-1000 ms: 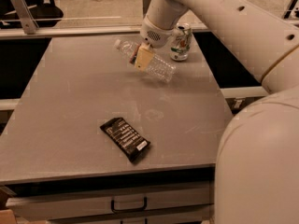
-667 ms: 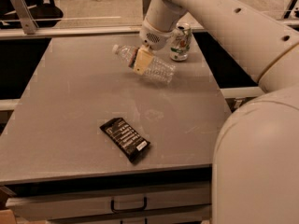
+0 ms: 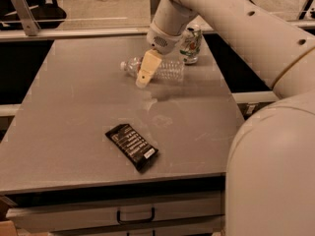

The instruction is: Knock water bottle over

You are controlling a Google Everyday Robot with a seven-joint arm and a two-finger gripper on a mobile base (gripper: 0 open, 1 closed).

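Observation:
The water bottle, clear ribbed plastic with a white cap pointing left, lies on its side on the grey table at the far middle. My gripper, with tan tips, hangs from the white arm directly in front of the bottle's middle, covering part of it and close to or touching it. It holds nothing that I can see.
A short white-and-green drink can stands upright just behind and right of the bottle. A black snack packet lies flat near the front. The white arm and robot body fill the right side. A drawer front sits below the table edge.
The bottle's cap end has sunk lower and the bottle now lies flatter on the table. My gripper has opened wider. The can and packet have not moved.

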